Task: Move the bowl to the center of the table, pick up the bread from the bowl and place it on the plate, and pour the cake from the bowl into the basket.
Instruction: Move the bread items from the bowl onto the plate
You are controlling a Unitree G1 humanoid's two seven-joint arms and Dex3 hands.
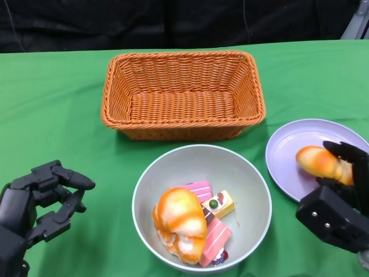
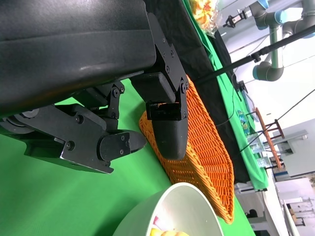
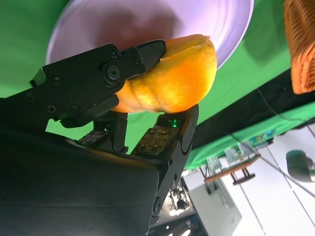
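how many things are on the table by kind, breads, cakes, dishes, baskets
bread: 2, one in the bowl, one held by the right hand over the plate
cake pieces: 3 visible in the bowl
bowl: 1
plate: 1
basket: 1
total: 8

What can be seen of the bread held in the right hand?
The bread is an elongated golden-orange roll with a paler, glossy patch, looking like soft foam or plastic. The right hand grips it between black fingers above and below, one rounded end sticking out free. It lies roughly level over the near part of the lilac plate; whether it touches the plate cannot be told.
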